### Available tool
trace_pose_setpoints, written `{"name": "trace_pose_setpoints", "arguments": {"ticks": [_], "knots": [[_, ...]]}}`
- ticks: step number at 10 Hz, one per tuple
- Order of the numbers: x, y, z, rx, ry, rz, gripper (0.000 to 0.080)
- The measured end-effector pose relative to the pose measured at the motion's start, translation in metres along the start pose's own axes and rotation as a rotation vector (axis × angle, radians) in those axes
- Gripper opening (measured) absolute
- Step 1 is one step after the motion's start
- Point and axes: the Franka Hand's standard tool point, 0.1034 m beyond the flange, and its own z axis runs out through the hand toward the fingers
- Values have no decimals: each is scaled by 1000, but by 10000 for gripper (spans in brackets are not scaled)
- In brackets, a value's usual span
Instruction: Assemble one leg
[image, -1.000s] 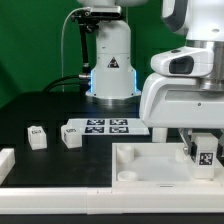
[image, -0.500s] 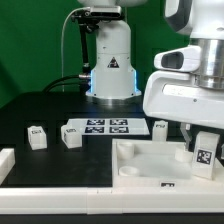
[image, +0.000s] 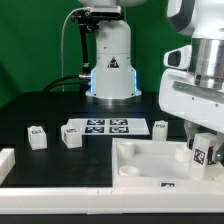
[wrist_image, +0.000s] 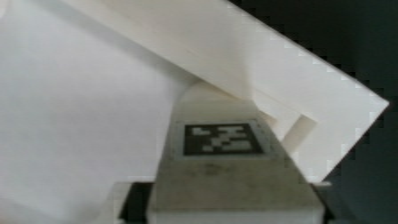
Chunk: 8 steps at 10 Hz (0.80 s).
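Note:
My gripper (image: 204, 150) is at the exterior view's right, over the near right corner of the large white tabletop tray (image: 140, 170). It is shut on a white leg (image: 204, 154) with a square tag on its face. In the wrist view the leg (wrist_image: 222, 150) fills the middle, held between dark fingers (wrist_image: 139, 200), and points down at the tabletop (wrist_image: 89, 110) near its corner edge. Two more small white legs (image: 37, 137) (image: 70, 136) stand on the black table at the exterior view's left, and another (image: 160, 127) behind the tray.
The marker board (image: 105, 127) lies flat behind the tray. The robot base (image: 110, 60) stands at the back. A white block (image: 5, 165) sits at the exterior view's left edge. The arm's white housing (image: 195, 95) hides the tray's far right side.
The gripper has turned with the leg, and the wrist housing has shifted right with it. The loose legs have not moved.

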Motion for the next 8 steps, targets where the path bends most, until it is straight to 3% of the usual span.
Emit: {"name": "trace_pose_setpoints", "arguments": {"ticks": [1, 2, 3, 4, 5, 8], "knots": [[0, 0, 0, 1, -3, 54, 291], [0, 0, 0, 1, -5, 54, 362], [0, 0, 0, 2, -5, -11, 499], [0, 0, 0, 3, -6, -18, 499], [1, -1, 0, 13, 1, -138, 616], [4, -1, -1, 24, 11, -561, 648]]}}
